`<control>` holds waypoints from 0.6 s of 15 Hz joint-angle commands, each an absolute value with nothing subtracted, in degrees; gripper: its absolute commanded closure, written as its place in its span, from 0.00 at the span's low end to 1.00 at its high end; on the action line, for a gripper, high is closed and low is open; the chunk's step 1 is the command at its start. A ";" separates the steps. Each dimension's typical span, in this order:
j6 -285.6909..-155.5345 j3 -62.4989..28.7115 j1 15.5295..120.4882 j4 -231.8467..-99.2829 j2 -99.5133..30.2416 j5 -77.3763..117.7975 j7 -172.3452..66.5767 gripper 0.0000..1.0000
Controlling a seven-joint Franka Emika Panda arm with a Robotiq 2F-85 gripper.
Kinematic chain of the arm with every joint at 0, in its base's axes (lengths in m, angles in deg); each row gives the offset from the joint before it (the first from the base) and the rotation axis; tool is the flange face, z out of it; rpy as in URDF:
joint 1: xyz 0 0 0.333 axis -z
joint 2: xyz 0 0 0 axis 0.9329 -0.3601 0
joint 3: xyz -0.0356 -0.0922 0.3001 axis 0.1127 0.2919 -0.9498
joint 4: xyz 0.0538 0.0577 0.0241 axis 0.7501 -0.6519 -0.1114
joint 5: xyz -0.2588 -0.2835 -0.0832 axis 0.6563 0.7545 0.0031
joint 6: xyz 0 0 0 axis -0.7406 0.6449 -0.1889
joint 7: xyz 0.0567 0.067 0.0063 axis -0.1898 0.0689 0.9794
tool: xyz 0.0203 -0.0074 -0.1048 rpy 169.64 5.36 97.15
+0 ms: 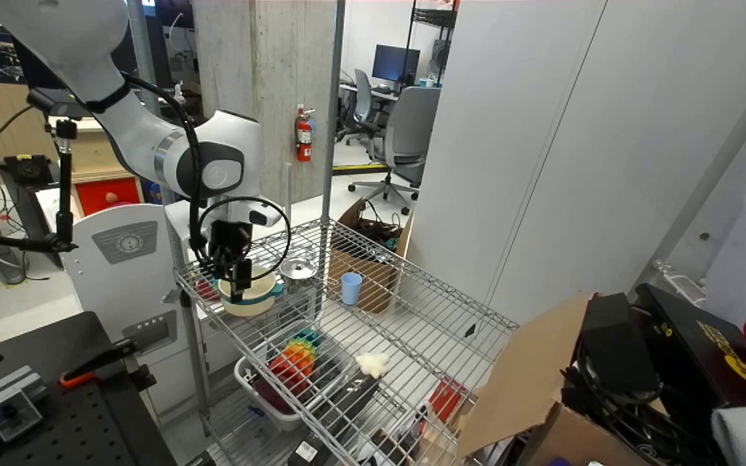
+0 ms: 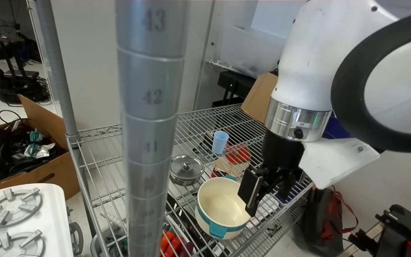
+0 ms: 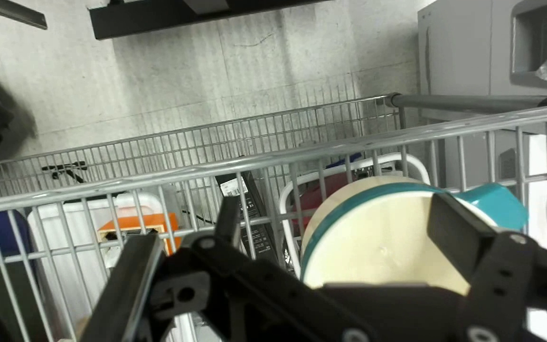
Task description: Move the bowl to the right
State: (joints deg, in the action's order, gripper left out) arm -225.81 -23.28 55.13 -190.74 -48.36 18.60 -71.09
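Observation:
The bowl is deep and round, cream with a teal band and teal handles. It stands on the wire shelf (image 3: 254, 163) near one edge, in both exterior views (image 1: 261, 283) (image 2: 221, 201) and in the wrist view (image 3: 378, 242). My gripper (image 3: 334, 213) is open and empty, with its fingers spread wide. In the wrist view one finger is over the bowl's inside near a handle; the other is outside the bowl to the left. In an exterior view the gripper (image 1: 238, 288) covers part of the bowl; it also shows here (image 2: 268, 201). Whether a finger touches the bowl, I cannot tell.
A lidded steel pot (image 1: 298, 269) (image 2: 187, 168) and a light blue cup (image 1: 351, 288) (image 2: 220, 142) stand on the shelf. A white star-shaped thing (image 1: 373, 364) is farther along. Metal posts (image 2: 152, 107) rise at the corners. An open cardboard box (image 1: 522, 375) is at the far end.

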 commanded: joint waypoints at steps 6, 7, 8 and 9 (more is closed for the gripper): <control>-229.55 -16.58 48.09 -185.39 -55.80 23.57 -82.38 0.00; -229.74 -16.14 47.67 -184.97 -56.25 23.88 -83.07 0.00; -229.76 -15.77 47.35 -184.51 -56.83 24.21 -83.75 0.00; -229.56 -15.68 47.31 -183.98 -57.41 24.26 -84.16 0.13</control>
